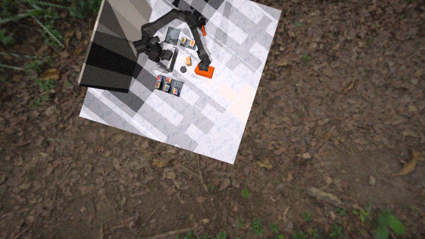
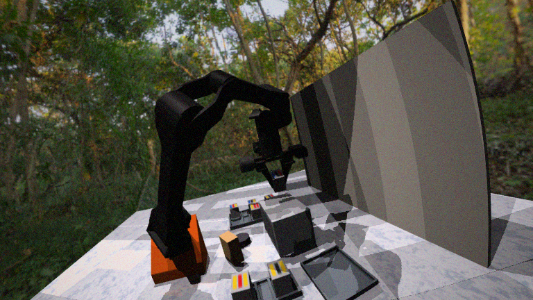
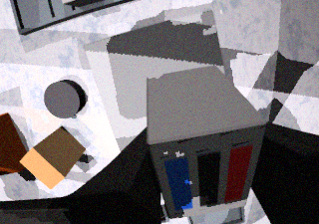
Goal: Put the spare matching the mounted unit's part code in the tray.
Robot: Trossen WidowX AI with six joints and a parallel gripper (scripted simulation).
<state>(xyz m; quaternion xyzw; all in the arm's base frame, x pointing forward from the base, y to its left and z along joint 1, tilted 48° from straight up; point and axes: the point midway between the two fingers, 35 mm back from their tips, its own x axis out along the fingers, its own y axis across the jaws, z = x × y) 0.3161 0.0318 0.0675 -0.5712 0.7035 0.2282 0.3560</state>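
My gripper (image 2: 279, 187) (image 3: 188, 125) is shut on a dark grey block (image 2: 277, 175) (image 3: 206, 105), raised above the table behind the grey box. The block's face shows blue, black and red stripes in the wrist view. The empty tray (image 1: 172, 35) (image 2: 339, 271) lies flat, away from the gripper. The larger rack (image 1: 177, 83) (image 2: 246, 223) (image 3: 30, 12) holds several striped blocks. A smaller rack (image 1: 187, 42) (image 2: 264, 288) beside the tray holds two striped blocks. I cannot tell which unit is the mounted one, and no printed back is readable.
A large grey box (image 2: 292, 232) stands between the larger rack and the tray. A tan block (image 1: 188, 61) (image 2: 232, 247) (image 3: 52, 156) and a dark disc (image 1: 183, 69) (image 2: 244, 238) (image 3: 62, 100) are near the orange base (image 1: 203, 73). A tall panel (image 2: 393, 123) rises beyond. An orange-handled tool (image 1: 203, 30) lies near the arm.
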